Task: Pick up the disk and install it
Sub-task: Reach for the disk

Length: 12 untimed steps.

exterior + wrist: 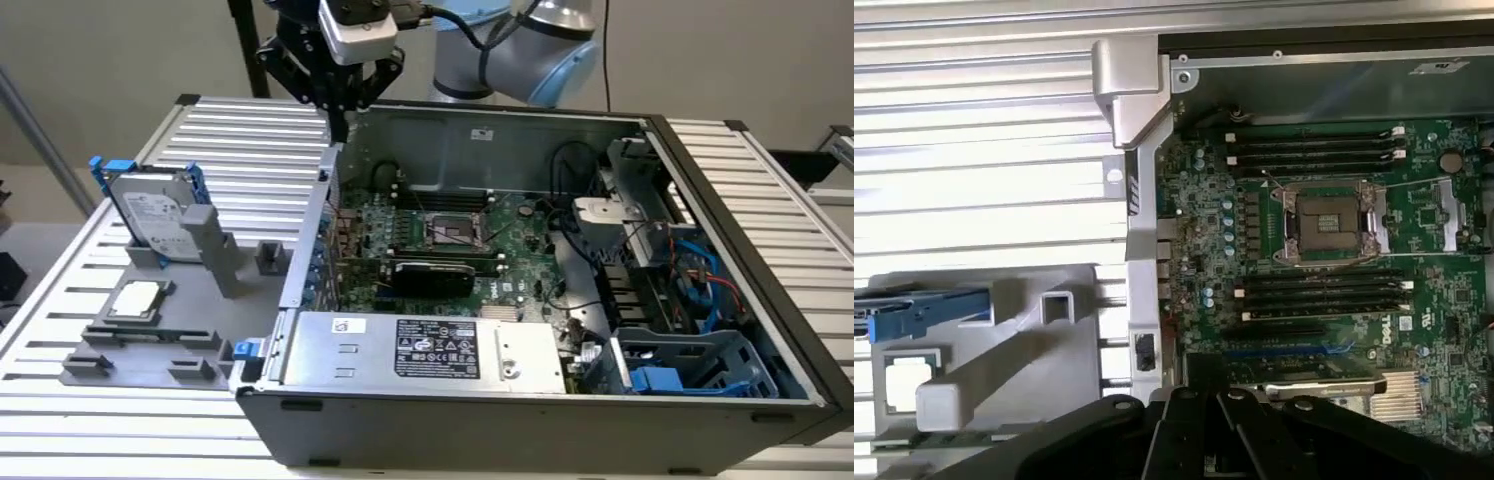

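The disk [150, 213] is a silver-grey drive with a white label in a blue bracket. It stands upright in a grey holder [200, 262] at the exterior view's left, outside the computer case. In the wrist view its blue bracket [920, 311] shows edge-on. My gripper [340, 122] hangs above the case's back corner, well apart from the disk. Its dark fingers taper to a point, shut, with nothing in them. In the wrist view the gripper [1199, 405] sits over the motherboard's edge.
The open computer case [534, 400] holds a motherboard [447, 240], a power supply [427, 350], cables and blue drive bays [667, 375] at the exterior view's right. A small square CPU chip [138, 300] lies on the grey fixture. The case wall [1139, 230] stands between disk and motherboard.
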Available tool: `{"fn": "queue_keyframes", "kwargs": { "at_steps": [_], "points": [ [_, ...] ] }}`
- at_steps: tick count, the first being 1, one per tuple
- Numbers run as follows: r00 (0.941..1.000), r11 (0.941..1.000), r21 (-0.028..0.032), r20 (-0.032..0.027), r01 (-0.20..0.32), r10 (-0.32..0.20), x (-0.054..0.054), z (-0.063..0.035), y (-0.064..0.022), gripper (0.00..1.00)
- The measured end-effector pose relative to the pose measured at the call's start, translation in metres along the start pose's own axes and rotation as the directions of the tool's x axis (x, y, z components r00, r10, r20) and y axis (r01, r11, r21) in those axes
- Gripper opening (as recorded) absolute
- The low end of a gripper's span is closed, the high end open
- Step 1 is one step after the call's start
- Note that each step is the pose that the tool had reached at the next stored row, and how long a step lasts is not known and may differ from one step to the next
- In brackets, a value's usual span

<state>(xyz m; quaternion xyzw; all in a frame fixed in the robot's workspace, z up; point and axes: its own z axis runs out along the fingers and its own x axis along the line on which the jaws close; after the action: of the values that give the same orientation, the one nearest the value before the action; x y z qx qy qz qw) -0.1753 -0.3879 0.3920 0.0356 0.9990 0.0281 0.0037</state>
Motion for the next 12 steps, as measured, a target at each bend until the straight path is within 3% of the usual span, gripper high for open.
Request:
{"fn": "queue_keyframes", "kwargs": {
  "at_steps": [12],
  "points": [
    [1.0000, 1.0000, -0.0005, -0.0004, 0.000, 0.000, 0.055, 0.0032, 0.0073, 0.00]
  ]
}}
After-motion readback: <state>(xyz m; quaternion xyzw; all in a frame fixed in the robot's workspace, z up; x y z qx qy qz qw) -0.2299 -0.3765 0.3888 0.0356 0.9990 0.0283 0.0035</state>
